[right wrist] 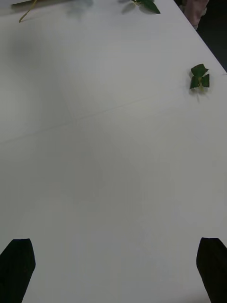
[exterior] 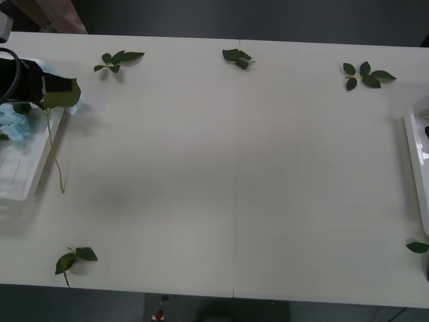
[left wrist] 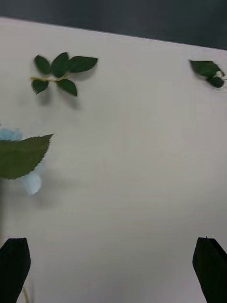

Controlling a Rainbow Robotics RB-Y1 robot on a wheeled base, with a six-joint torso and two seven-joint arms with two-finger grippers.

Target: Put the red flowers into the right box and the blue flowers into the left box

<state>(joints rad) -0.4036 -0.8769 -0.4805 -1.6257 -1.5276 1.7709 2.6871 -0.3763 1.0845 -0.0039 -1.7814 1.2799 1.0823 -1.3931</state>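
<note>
The left box (exterior: 27, 176) is a shallow white tray at the table's left edge. The blue flowers (exterior: 13, 124) lie in it, pale blue clusters with a big green leaf (exterior: 62, 95) and a thin stem (exterior: 56, 157) hanging over the rim. My left gripper (exterior: 59, 85) hovers over the box's far end, beside that leaf (left wrist: 21, 156) and a blue petal (left wrist: 31, 182). In its wrist view the left gripper (left wrist: 111, 270) is open and empty. My right gripper (right wrist: 113, 270) is open over bare table. The right box (exterior: 414, 164) shows at the right edge. The red flowers are out of view.
Leaf-only green sprigs lie along the far edge (exterior: 119, 60), (exterior: 236, 58), (exterior: 365, 75), another at the near left (exterior: 74, 259), and a leaf at the near right (exterior: 417, 247). One sprig (right wrist: 199, 76) lies ahead of the right gripper.
</note>
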